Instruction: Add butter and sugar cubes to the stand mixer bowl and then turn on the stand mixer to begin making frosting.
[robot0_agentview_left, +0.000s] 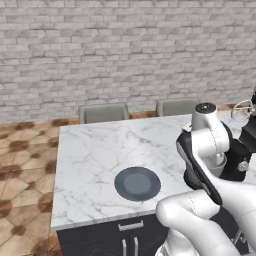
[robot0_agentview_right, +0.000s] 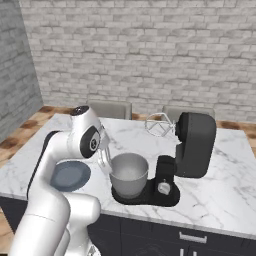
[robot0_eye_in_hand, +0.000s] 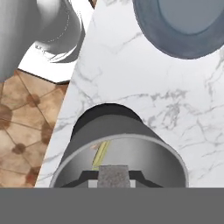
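My gripper (robot0_eye_in_hand: 113, 178) hangs just over the stand mixer bowl (robot0_eye_in_hand: 109, 127), shut on a small speckled grey sugar cube (robot0_eye_in_hand: 113, 171) held between its dark tips. Down inside the bowl lies the butter (robot0_eye_in_hand: 101, 154), a thin pale-yellow stick against the left wall. In the right base view the hand (robot0_agentview_right: 104, 155) sits at the left rim of the grey bowl (robot0_agentview_right: 129, 175), which stands on the base of the black stand mixer (robot0_agentview_right: 192, 145). The mixer's head is tilted back and its wire whisk (robot0_agentview_right: 159, 125) is raised clear of the bowl.
A flat dark grey plate (robot0_agentview_left: 137, 183) (robot0_agentview_right: 70, 176) (robot0_eye_in_hand: 188, 26) lies on the marble island (robot0_agentview_left: 95, 150), left of the bowl. Two grey chairs (robot0_agentview_left: 103, 113) (robot0_agentview_left: 175, 106) stand at the far side. The tiled floor (robot0_eye_in_hand: 22, 131) drops off beyond the counter edge.
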